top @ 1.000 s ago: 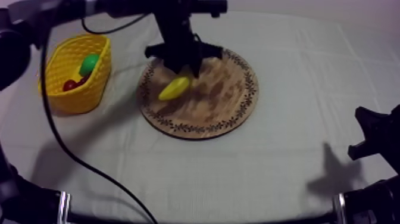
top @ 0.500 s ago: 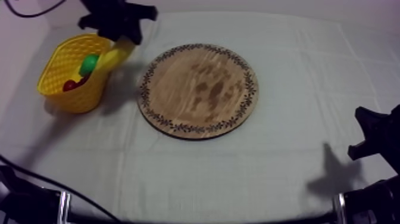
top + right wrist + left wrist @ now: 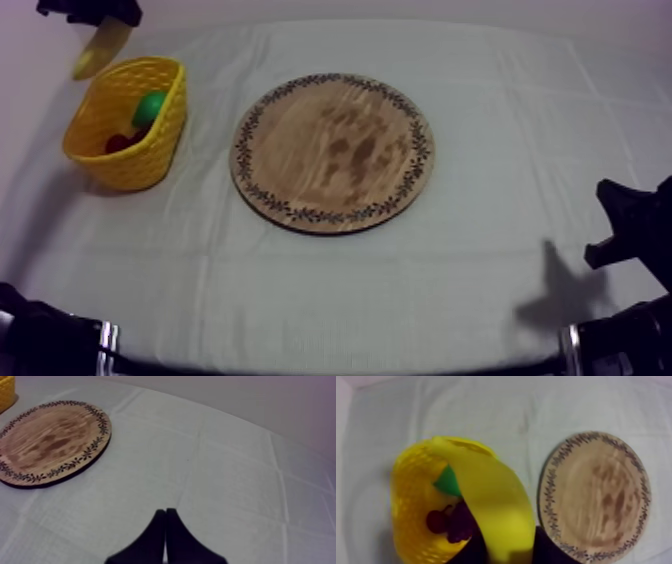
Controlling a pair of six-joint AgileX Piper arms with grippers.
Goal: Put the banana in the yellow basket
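Note:
My left gripper (image 3: 92, 12) is at the top left corner of the table, shut on the yellow banana (image 3: 100, 47), which hangs just beyond the far rim of the yellow basket (image 3: 115, 160). In the left wrist view the banana (image 3: 486, 501) lies between my fingers, high over the basket (image 3: 408, 521). Inside the basket sit a green pear (image 3: 150, 107), a small red fruit (image 3: 117, 143) and dark grapes (image 3: 458, 523). The round wooden board (image 3: 335, 150) lies bare at the table's middle. My right gripper (image 3: 165, 512) rests shut at the right side, its fingers together as a wedge.
The grey-white cloth (image 3: 400, 290) covers the table. The right arm (image 3: 630, 235) sits low at the right edge, and its shadow falls on the cloth beside it.
My left gripper lifted the banana off the board and carried it left, past the basket's right rim to a spot above its far left side. The right arm stayed still.

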